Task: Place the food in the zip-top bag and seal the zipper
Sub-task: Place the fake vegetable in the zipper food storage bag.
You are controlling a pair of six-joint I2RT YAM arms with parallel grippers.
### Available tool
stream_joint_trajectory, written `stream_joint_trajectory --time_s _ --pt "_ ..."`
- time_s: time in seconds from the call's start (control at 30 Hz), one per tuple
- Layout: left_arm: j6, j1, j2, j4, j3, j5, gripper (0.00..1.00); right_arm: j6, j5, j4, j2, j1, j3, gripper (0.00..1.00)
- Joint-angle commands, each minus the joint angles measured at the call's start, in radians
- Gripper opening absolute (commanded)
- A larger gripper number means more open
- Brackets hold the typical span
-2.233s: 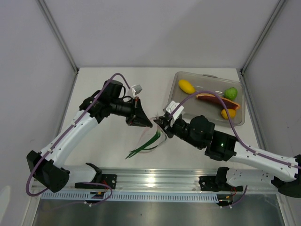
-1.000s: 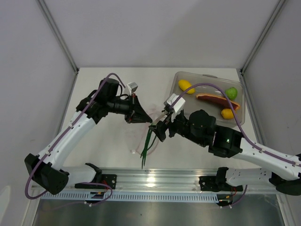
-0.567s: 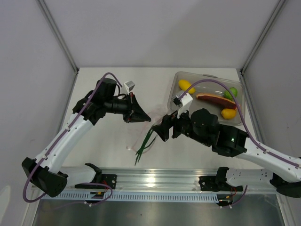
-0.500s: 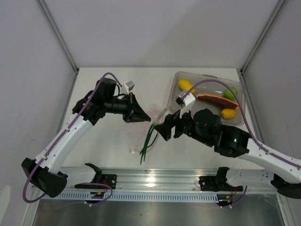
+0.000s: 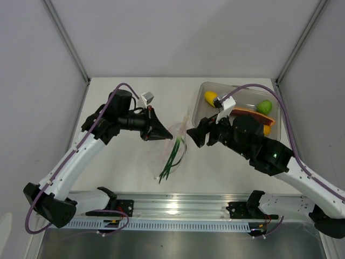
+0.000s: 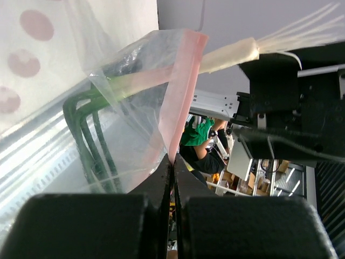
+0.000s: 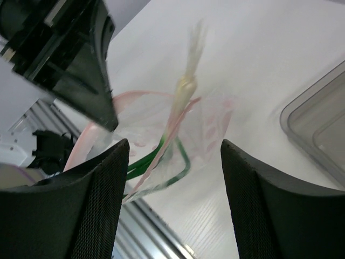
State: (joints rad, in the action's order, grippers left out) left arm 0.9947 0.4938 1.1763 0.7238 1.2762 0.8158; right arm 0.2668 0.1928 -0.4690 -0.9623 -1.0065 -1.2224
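Steadiness matters most here. My left pincer (image 6: 173, 178) is clamped flat on the pink zipper (image 6: 180, 91), holding up the mouth of the bag (image 5: 175, 147). I judge it should hold that height without twisting, so the opening does not collapse. The green vegetable (image 5: 172, 159) lies inside, its pale root end poking out past the mouth. My right pincer (image 5: 197, 136) is spread wide with nothing in it, just beside the bag on the tray side. More food sits in the tray (image 5: 237, 89) behind it: lemon (image 5: 213, 98), lime (image 5: 264, 106) and meat slice (image 5: 252, 114). I'd reach back to the bag's mouth next.
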Motion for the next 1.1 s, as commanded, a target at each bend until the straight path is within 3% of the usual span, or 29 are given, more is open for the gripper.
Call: stream_joint_trajectory --time_s 0.0,0.2,0.33,0.47,0.93,1.07 --pt "0.010 -0.008 -0.033 -0.026 0.006 0.034 0.00 -0.024 -0.128 0.064 -0.016 0.080 -0.009 0.70" --pt "0.021 -0.008 -0.035 -0.041 -0.005 0.049 0.00 -0.072 -0.324 0.144 -0.052 0.131 -0.009 0.63" --pt "0.027 -0.008 -0.037 -0.052 -0.003 0.057 0.01 -0.098 -0.374 0.174 -0.076 0.134 -0.011 0.60" --pt "0.028 -0.008 -0.037 -0.055 -0.006 0.063 0.01 -0.106 -0.362 0.191 -0.101 0.143 -0.006 0.51" --pt "0.035 -0.008 -0.044 -0.070 -0.020 0.074 0.00 -0.117 -0.389 0.233 -0.150 0.218 0.004 0.51" --pt "0.036 -0.008 -0.040 -0.078 -0.026 0.080 0.01 -0.118 -0.434 0.254 -0.168 0.236 0.006 0.45"
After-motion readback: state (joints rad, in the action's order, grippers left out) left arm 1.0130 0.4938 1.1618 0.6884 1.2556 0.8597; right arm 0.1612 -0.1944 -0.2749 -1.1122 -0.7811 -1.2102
